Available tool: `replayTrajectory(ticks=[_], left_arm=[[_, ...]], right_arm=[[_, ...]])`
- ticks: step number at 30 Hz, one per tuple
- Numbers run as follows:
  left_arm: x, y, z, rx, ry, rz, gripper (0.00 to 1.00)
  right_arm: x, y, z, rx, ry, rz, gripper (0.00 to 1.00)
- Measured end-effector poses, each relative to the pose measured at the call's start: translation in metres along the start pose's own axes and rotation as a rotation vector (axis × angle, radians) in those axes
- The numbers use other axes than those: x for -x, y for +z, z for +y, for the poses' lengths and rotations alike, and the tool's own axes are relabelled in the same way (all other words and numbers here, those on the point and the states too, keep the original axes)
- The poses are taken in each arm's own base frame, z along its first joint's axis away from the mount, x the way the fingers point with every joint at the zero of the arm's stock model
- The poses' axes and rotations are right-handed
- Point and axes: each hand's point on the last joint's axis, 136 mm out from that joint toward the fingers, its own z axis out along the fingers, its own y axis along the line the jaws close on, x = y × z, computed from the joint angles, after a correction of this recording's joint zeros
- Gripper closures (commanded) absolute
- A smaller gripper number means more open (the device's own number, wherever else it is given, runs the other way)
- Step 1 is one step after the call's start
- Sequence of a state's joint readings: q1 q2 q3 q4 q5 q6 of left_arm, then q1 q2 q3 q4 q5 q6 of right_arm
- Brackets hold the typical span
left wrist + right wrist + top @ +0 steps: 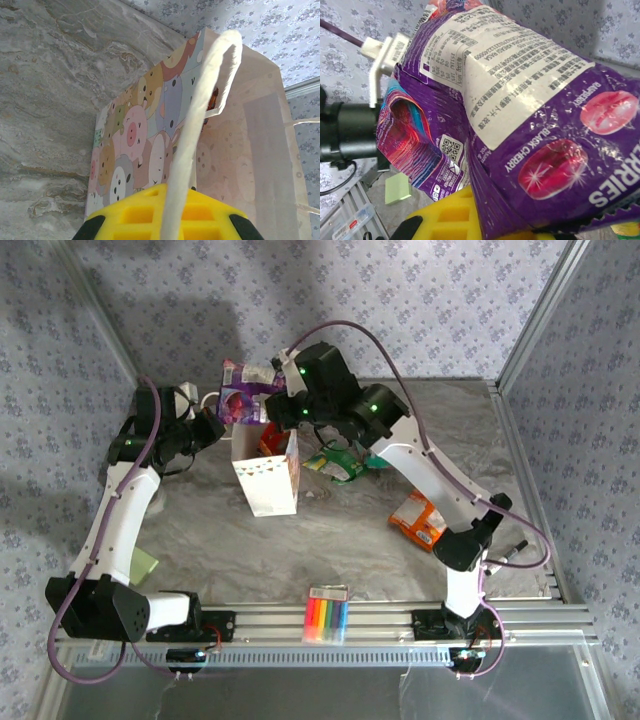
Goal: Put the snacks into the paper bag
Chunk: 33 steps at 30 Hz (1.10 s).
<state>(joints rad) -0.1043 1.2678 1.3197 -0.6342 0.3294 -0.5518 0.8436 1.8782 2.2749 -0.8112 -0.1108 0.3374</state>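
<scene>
My right gripper (288,388) pinches the purple crinkly foil snack packet (247,392) by one end, in the air near the open top of the white paper gift bag (268,485). I judge the packet light, slick and floppy, so its flat edge is the surest hold. The bag's white cord handle (200,105) crosses my left gripper (170,222); those jaws are closed.

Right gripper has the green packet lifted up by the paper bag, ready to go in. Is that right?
Not quite. The right gripper holds the purple packet, as the right wrist view shows plainly. The green packet lies on the table, to the right of the paper bag. The rest stands.
</scene>
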Motion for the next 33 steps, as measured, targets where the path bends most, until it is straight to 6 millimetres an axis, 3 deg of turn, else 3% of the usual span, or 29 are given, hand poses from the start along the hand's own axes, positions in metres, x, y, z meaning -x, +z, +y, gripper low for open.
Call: replayTrajectory(ticks=[13,24,33], left_arm=[[0.000,0.000,0.000,-0.001,0.000,0.000,1.00],[0.000,0.000,0.000,-0.002,0.000,-0.001,1.00],[0.000,0.000,-0.001,-0.004,0.000,0.000,1.00]], right_arm=[[-0.016,0.033,-0.024,0.008,0.078,0.082,1.00],[-0.024,0.036,-0.031,-0.004,0.090,0.115,1.00],[-0.046,0.043,-0.046,-0.059,0.103,0.182,1.00]])
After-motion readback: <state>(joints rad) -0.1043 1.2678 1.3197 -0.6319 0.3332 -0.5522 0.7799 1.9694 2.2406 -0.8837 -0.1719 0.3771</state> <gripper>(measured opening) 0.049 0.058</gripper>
